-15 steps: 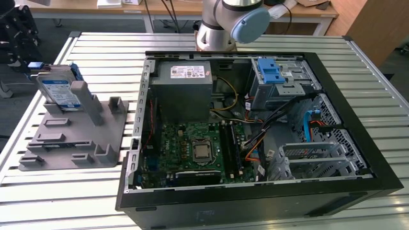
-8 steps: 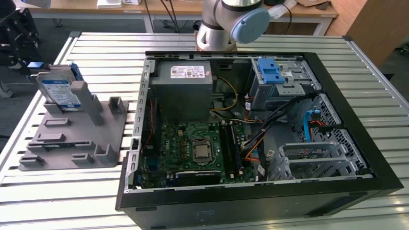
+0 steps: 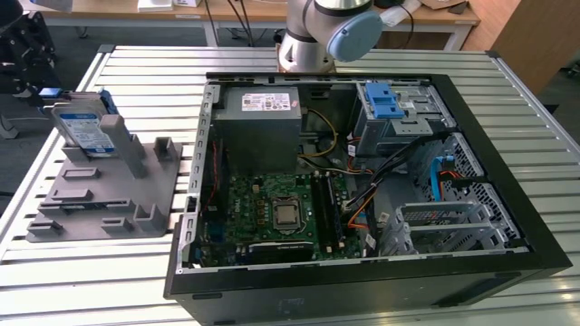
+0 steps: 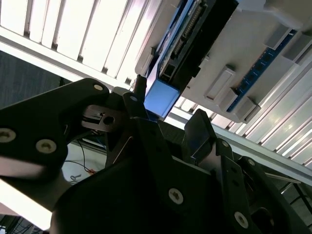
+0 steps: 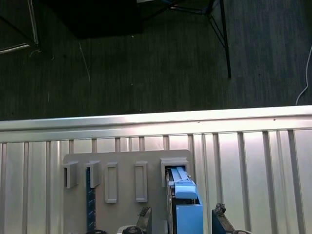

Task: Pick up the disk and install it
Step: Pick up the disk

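Observation:
The disk [image 3: 84, 130], silver with a white-and-blue label and blue side rails, stands on edge in a slot of the grey holder [image 3: 100, 193] at the exterior view's left. My gripper [image 3: 41, 81] hovers just behind and above its upper end. In the first wrist view the disk's blue rail [image 5: 185, 207] lies between my two fingertips [image 5: 218, 210], with a gap on each side, so the gripper [image 5: 181, 212] is open and holds nothing. The second wrist view shows the black gripper [image 4: 168, 109] close to the disk's connector end [image 4: 183, 46].
An open black computer case [image 3: 507, 204] lies on the slatted metal table [image 3: 91, 278], with a motherboard, a grey power supply [image 3: 258, 129] and a drive cage with a blue latch [image 3: 384, 102]. The arm's base [image 3: 313, 41] stands behind the case. The table edge and dark floor [image 5: 146, 63] lie beyond the holder.

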Controlling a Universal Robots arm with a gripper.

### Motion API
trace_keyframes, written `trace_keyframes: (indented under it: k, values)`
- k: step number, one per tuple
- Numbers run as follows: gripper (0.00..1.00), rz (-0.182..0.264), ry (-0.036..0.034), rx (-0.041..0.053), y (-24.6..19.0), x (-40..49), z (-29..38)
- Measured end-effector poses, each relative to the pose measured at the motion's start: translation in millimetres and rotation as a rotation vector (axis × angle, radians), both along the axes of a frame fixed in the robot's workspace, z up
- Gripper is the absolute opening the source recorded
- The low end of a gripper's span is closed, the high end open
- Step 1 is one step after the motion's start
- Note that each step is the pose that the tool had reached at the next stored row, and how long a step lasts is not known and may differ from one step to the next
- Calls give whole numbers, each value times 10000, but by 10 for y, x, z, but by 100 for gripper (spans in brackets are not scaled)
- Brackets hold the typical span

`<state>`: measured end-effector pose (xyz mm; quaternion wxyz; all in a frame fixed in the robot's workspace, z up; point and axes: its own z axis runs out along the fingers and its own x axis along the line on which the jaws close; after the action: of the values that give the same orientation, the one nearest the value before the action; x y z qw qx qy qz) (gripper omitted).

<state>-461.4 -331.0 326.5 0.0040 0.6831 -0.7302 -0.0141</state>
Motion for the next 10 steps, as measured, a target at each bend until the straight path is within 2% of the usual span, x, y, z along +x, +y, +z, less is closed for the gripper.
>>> trace_keyframes:
  k: [5, 10]
  values:
    - [59, 3, 1, -1, 44, -22, -48]
    - [59, 2, 0, 14, 47, -35, -138]
